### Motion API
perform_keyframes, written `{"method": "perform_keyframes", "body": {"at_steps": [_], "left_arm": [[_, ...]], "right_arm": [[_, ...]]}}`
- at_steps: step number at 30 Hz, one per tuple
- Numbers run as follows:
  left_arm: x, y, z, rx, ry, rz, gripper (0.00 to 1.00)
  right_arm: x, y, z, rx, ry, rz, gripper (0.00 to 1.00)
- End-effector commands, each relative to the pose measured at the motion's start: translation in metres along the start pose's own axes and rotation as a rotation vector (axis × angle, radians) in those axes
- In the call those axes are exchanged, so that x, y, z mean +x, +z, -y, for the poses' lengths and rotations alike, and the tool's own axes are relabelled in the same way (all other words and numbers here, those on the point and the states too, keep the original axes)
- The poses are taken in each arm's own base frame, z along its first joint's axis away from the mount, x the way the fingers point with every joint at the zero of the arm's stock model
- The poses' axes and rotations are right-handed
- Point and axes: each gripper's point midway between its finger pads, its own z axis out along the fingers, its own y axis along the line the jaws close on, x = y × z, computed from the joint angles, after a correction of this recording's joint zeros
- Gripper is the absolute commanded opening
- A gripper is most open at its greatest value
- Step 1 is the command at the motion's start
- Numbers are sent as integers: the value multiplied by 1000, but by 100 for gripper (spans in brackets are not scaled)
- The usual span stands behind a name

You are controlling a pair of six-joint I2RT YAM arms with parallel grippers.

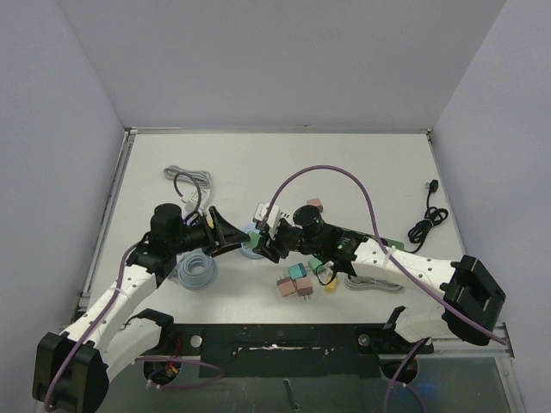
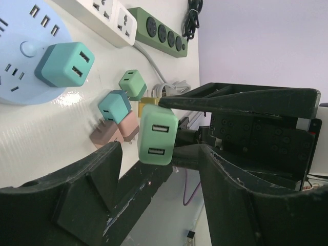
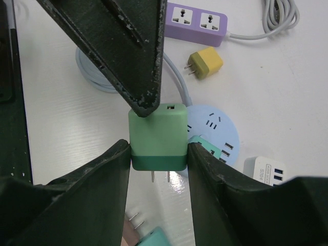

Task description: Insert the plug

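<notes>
1. The left gripper [image 2: 160, 152] holds its black jaws apart around the pale green cube-shaped plastic plug [image 3: 156, 128]; whether one fingertip [image 3: 146, 97] touches its top is unclear.
2. That plug hangs prongs-down over the white table [image 3: 66, 123], partly hiding the round pale-blue power strip [image 3: 218, 123] just beside it.
3. The right gripper [image 3: 157, 149] is clamped on the plug's darker base.
4. From above, both grippers nearly hide the plug.

The plug [image 3: 156, 136] is pale mint green with a darker green base band. The round hub [image 3: 220, 130] is powder blue, and the charger cube [image 2: 64, 64] on it is teal over navy. The purple strip [image 3: 197, 23] has white socket faces. The long strip [image 2: 160, 32] is olive green, and the loose cube [image 3: 205, 62] is mustard yellow.
</notes>
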Motion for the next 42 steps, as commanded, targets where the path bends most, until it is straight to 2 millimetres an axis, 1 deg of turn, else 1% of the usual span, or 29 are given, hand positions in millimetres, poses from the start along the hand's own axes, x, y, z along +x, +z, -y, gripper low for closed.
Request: {"method": "perform_keyframes", "body": {"at_steps": [1, 4, 6, 8, 11, 14, 17, 19, 20, 22, 24, 25, 27, 30, 32, 34, 37, 39, 42], "left_arm": [[-5, -1, 24, 102, 135, 4, 58], [-1, 2, 25, 100, 143, -37, 56], [3, 5, 27, 107, 152, -66, 53], [8, 7, 33, 129, 164, -99, 51], [14, 8, 38, 141, 171, -136, 43], [14, 7, 43, 160, 180, -135, 34], [12, 6, 51, 186, 203, -126, 21], [10, 5, 52, 183, 232, -120, 17], [9, 5, 50, 167, 247, -114, 15], [3, 5, 47, 136, 296, -91, 14], [-6, 4, 49, 108, 383, -69, 14], [-12, 5, 47, 81, 417, -54, 14], [-23, 5, 46, 39, 507, -26, 14], [-43, 5, 42, -26, 648, 21, 14], [-58, 7, 35, -85, 718, 64, 14], [-68, 8, 30, -109, 830, 77, 14], [-78, 10, 23, -143, 960, 75, 14], [-88, 13, 14, -205, 1010, 48, 14], [-92, 21, 7, -241, 1045, -32, 14]], "right_arm": [[-55, -10, -8, -52, -61, 167, 27], [-58, -12, -9, -58, -74, 177, 27], [-59, -11, -10, -69, -81, 175, 27], [-58, -9, -11, -80, -86, 166, 27], [-60, -8, -12, -95, -93, 167, 27], [-61, -7, -15, -117, -98, 164, 27], [-60, -6, -18, -144, -71, 140, 26], [-61, -6, -15, -152, -28, 119, 28], [-63, -7, -13, -147, -7, 116, 32], [-65, -11, -8, -135, 32, 122, 47], [-66, -18, -2, -110, 69, 144, 63], [-67, -23, 1, -89, 93, 159, 67], [-69, -33, 8, -52, 130, 189, 72], [-70, -53, 19, 9, 199, 241, 72], [-65, -64, 25, 47, 251, 264, 72], [-59, -72, 28, 72, 282, 279, 72], [-50, -82, 25, 93, 309, 276, 72], [-42, -87, 22, 98, 332, 266, 71], [-37, -95, 19, 113, 358, 272, 70]]}}
